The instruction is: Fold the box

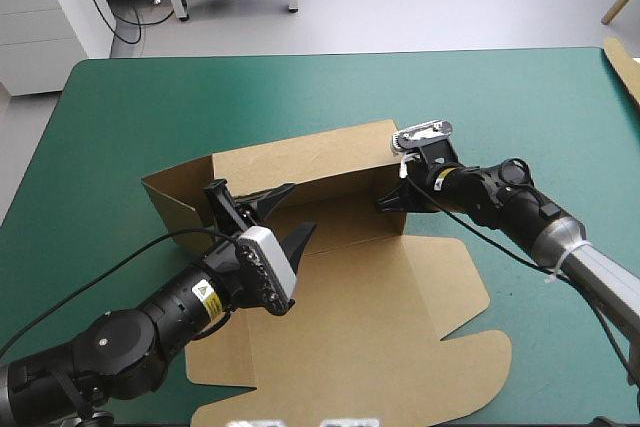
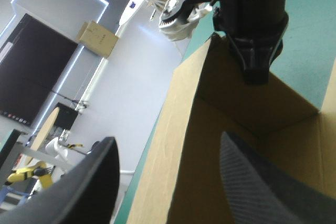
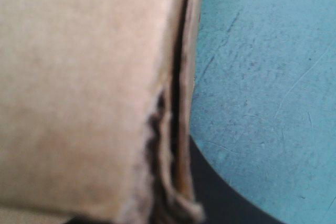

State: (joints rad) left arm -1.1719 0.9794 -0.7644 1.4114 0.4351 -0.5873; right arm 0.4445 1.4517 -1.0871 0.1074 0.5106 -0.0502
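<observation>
The brown box (image 1: 345, 307) lies mid-table, its back wall (image 1: 300, 159) and left end wall raised and the lid flat toward the front. My left gripper (image 1: 268, 215) is open at the left part of the back wall. In the left wrist view the left gripper (image 2: 168, 140) has that wall's top edge (image 2: 181, 129) rising between its fingers. My right gripper (image 1: 395, 197) is at the box's right end, shut on the box. In the right wrist view the doubled board edge (image 3: 176, 129) fills the space by one black finger (image 3: 226, 200). The left wrist view also shows the right gripper (image 2: 257, 61).
A strip of brown board (image 1: 625, 67) shows at the table's right edge. The teal-green cover (image 1: 200, 97) lies bare beyond the box and to its right.
</observation>
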